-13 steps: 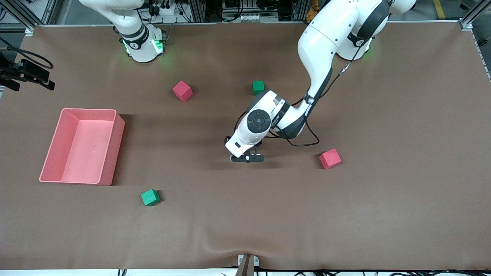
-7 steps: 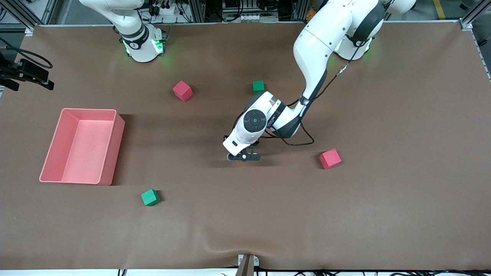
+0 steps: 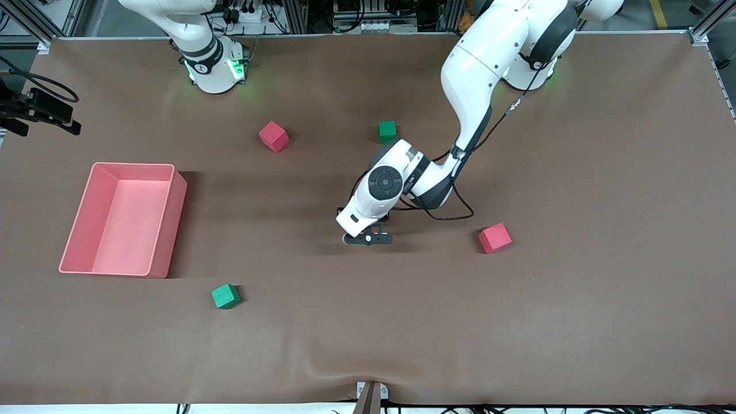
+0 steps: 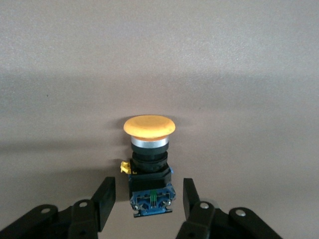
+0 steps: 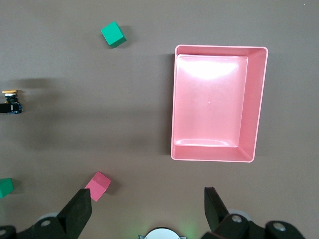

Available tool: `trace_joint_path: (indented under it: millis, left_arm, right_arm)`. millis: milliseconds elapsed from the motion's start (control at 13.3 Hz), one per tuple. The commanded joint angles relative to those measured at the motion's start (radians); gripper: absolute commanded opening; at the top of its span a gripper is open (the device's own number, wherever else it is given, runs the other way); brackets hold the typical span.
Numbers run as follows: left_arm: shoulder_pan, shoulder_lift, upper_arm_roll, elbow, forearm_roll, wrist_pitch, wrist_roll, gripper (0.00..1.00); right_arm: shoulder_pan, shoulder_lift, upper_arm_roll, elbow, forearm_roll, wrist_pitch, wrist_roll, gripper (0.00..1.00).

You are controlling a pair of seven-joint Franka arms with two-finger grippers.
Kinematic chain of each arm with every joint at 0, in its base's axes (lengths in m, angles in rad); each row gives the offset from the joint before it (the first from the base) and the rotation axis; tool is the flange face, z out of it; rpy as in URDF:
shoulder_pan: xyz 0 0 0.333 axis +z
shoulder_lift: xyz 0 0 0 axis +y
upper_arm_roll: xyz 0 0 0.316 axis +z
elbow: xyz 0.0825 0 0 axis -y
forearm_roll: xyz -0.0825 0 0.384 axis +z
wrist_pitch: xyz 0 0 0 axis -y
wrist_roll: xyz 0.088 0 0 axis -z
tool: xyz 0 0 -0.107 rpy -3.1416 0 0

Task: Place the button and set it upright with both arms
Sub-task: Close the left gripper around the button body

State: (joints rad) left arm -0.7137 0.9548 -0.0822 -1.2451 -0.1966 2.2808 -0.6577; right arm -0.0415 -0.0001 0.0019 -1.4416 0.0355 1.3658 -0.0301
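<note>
A brown mat (image 3: 575,322) covers the table, rippled at its 6 o'clock edge beside a small bracket (image 3: 371,394). Aluminium framing (image 3: 299,14) and cables line 12 o'clock. A black camera mount (image 3: 40,109) sits at 9 o'clock. Light is even, shadows soft

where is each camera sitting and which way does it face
Front view: high across the table, facing both arms; left pincer low at mid-table.
Left wrist view: on the left wrist, facing the button between its fingers.
Right wrist view: up high, looking down on the pink bin; right pincer open.
Shared: the button shows in both wrist views.
</note>
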Motion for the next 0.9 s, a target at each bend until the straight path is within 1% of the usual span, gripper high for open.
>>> trace_joint_path:
  millis: [0, 675, 750, 825]
  left_arm:
    - [-0.007, 0.013, 0.009, 0.021, -0.015, 0.011, 0.012, 0.63]
    - [-0.012, 0.03, 0.009, 0.019, -0.014, 0.025, 0.013, 0.58]
    - [-0.01, 0.028, 0.009, 0.019, -0.014, 0.025, 0.015, 0.52]
    - [-0.009, 0.028, 0.009, 0.021, -0.014, 0.025, 0.015, 0.41]
  right_arm:
    - [-0.015, -0.008, 0.012, 0.009, 0.004, -0.011, 0.01, 1.0]
    - [-0.023, -0.009, 0.009, 0.009, 0.006, -0.02, 0.015, 1.0]
    - [-0.023, -0.009, 0.009, 0.01, 0.015, -0.019, 0.013, 1.0]
    - [-0.021, -0.008, 0.01, 0.009, 0.015, -0.017, 0.013, 1.0]
